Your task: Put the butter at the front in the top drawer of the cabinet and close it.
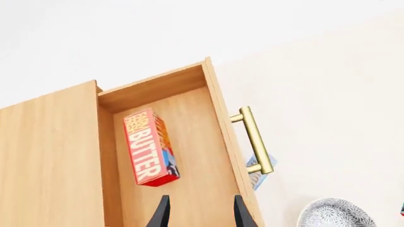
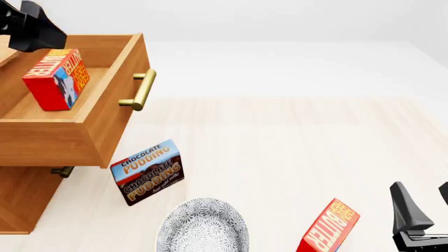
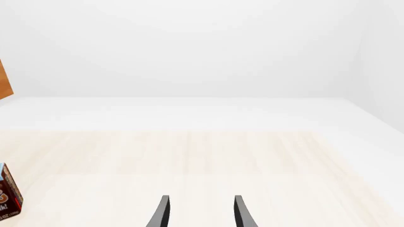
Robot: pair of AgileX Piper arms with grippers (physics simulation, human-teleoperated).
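The cabinet [image 2: 28, 202] stands at the left with its top drawer [image 2: 105, 121] pulled out. A red butter carton [image 2: 57, 79] rests inside the drawer, tilted, and also shows in the left wrist view [image 1: 150, 146]. My left gripper [image 1: 200, 215] hovers over the drawer's near part, open and holding nothing; in the front view it is the dark shape [image 2: 41, 32] at the top left. A look-alike butter carton [image 2: 329, 230] stands at the table's front edge. Just right of it my right gripper [image 2: 425, 207] is open and holds nothing [image 3: 200, 213].
A chocolate pudding box [image 2: 148, 171] leans below the drawer's brass handle [image 2: 140, 89]. A patterned grey bowl [image 2: 203, 227] sits at the front centre. The lower drawer's handle [image 2: 62, 171] peeks out under the open drawer. Pale tabletop stretches to the right.
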